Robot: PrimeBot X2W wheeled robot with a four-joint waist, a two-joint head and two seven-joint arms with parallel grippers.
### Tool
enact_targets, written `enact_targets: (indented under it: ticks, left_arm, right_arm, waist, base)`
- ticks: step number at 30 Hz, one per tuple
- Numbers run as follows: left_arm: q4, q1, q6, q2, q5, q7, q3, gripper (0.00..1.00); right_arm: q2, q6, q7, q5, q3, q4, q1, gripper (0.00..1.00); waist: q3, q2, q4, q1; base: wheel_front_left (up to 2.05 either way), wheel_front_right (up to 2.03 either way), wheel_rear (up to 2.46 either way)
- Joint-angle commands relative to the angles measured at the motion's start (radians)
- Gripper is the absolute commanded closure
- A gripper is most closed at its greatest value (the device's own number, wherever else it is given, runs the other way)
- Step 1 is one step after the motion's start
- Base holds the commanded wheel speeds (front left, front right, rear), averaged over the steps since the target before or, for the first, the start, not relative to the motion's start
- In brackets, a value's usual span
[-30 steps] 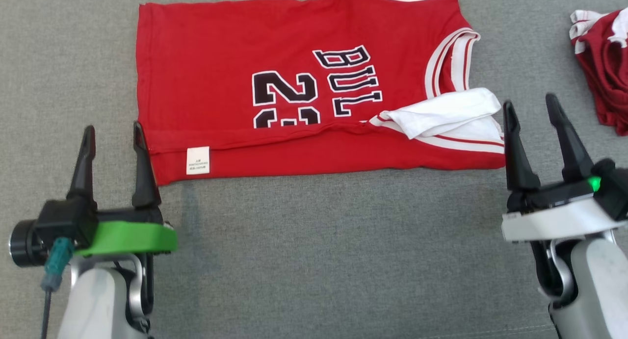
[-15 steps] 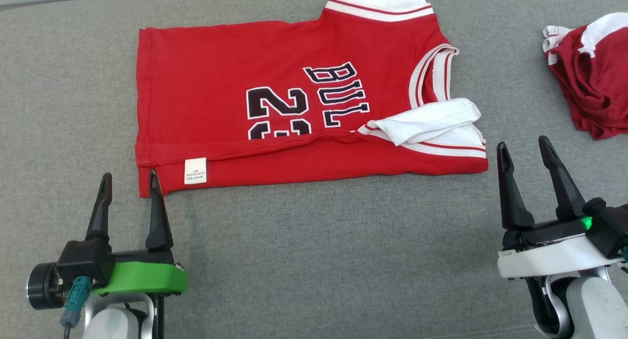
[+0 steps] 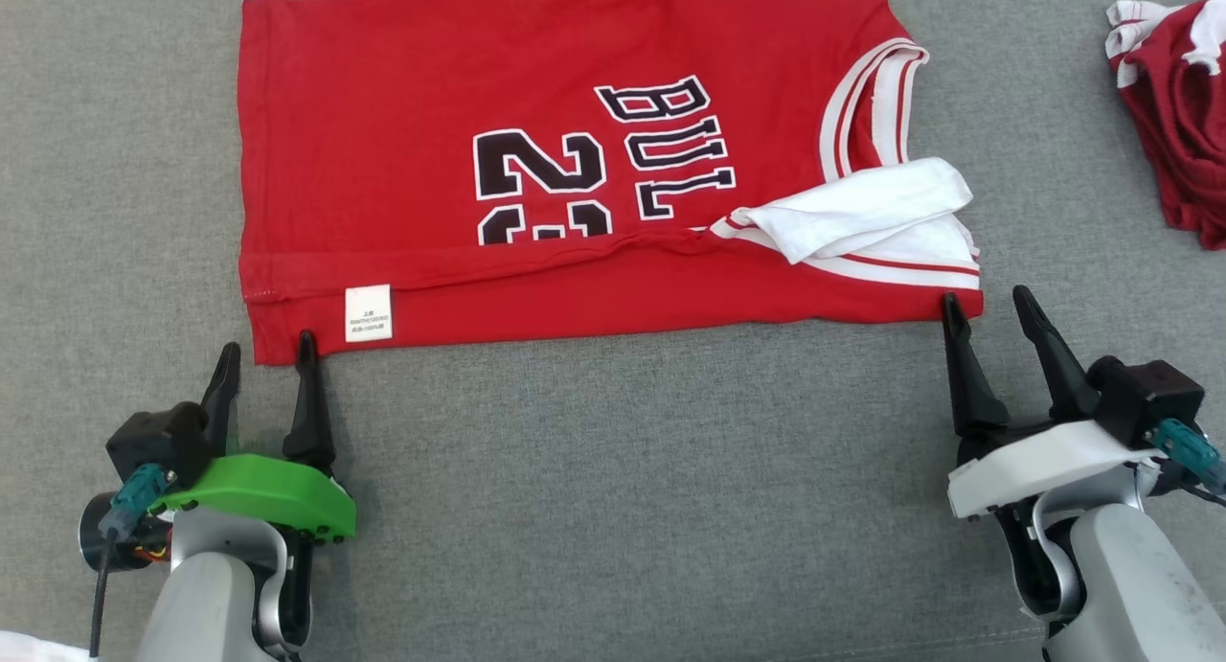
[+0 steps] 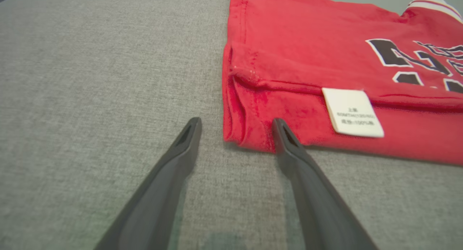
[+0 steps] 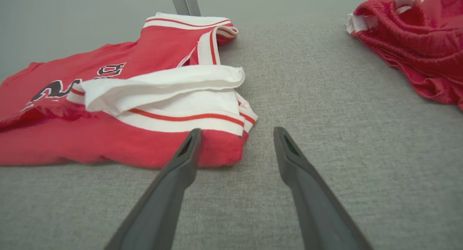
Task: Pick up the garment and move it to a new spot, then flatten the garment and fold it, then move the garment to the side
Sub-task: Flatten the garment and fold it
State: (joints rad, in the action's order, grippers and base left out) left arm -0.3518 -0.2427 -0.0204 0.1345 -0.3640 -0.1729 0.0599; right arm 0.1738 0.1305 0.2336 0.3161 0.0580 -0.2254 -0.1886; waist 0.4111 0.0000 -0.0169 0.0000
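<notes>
Left tool [image 3: 268, 343]: released, fingers spread; in the left wrist view the garment's near left corner sits between the two tips, with the inner tip at the red edge.
Right tool [image 3: 985, 295]: released, fingers spread; it straddles the near right corner, its inner finger against the red fold and its outer finger over bare cloth.
Garment [image 3: 479, 87]: lies flat on the tabletop [image 3: 623, 470] just ahead of both tools, with the hem to the left and the armholes to the right.
Step in hand: folding, I judge; the near long edge already lies turned over as a band, and both tools are set at its ends.
Next move: likely calls for both tools to pinch every layer at the corners together, then lift evenly so the band does not skew.
Fabric: soft red knit with white striped trim and stitched black lettering; thin and limp, so it is apt to slip.
Care label [image 3: 368, 312]: small white rectangle on the folded band.
White flap [image 3: 862, 216]: loose and rumpled over the right end.
Second garment [image 3: 1183, 116]: darker red crumpled heap, well apart to the right.
Tabletop cover: grey woven cloth, matte.
</notes>
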Motion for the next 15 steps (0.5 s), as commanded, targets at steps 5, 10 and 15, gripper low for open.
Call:
enact_targets:
  ticks: [5,10,15]
  left_arm:
    - [-0.08,-0.038,-0.038,0.001,-0.036,0.061,0.013,0.04]
    - [-0.092,-0.046,-0.069,0.01,-0.05,0.08,0.04,1.0]
    - [-0.009,-0.028,-0.074,0.039,-0.051,0.07,0.038,1.0]
  right_arm:
    - [0.003,0.0,-0.021,0.029,0.046,-0.11,-0.072,0.18]
    - [0.017,0.0,-0.011,0.075,0.08,-0.146,-0.102,1.0]
    - [0.048,0.0,0.011,0.107,0.067,-0.079,-0.073,1.0]
  waist:
    - [0.027,0.0,0.003,0.0]
    - [0.027,0.0,0.005,0.0]
    - [0.008,0.0,0.013,0.0]
  base:
    - [0.0,0.0,0.0]
    - [0.0,0.0,0.0]
    - [0.0,0.0,0.0]
